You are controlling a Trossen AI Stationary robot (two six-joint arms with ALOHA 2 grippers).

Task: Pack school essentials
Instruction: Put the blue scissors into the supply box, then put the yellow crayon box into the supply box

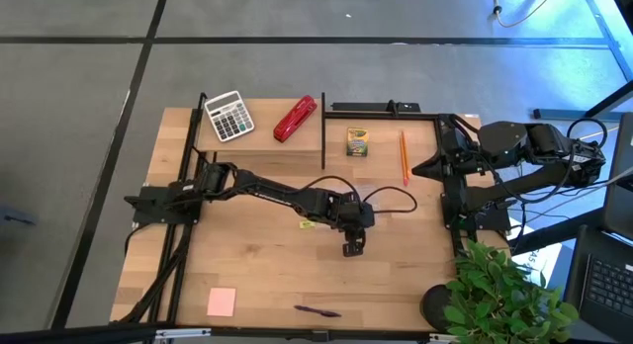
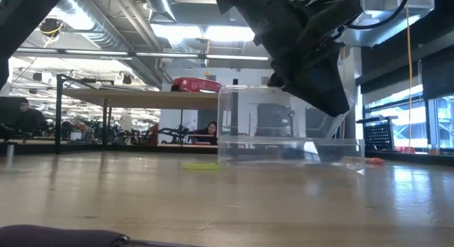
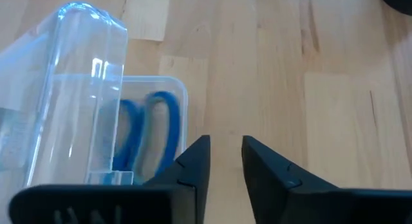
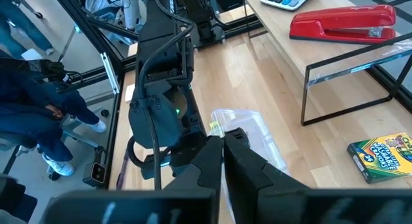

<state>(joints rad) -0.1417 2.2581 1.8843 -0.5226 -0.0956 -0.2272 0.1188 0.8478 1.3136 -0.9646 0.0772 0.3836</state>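
Currently the left tool (image 3: pixel 225 161) hangs beside the clear container (image 3: pixel 77 95), fingers slightly parted and gripping nothing. With the blue-handled scissors (image 3: pixel 149 130) inside, it should lift straight clear. The right tool (image 4: pixel 222 161) waits clenched at the tabletop (image 1: pixel 267 275) edge.

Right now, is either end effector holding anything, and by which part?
Nothing is held. The left end effector hangs over bare table beside the clear container, a gap between its fingers; blue-handled scissors lie inside. The right end effector is shut on nothing.
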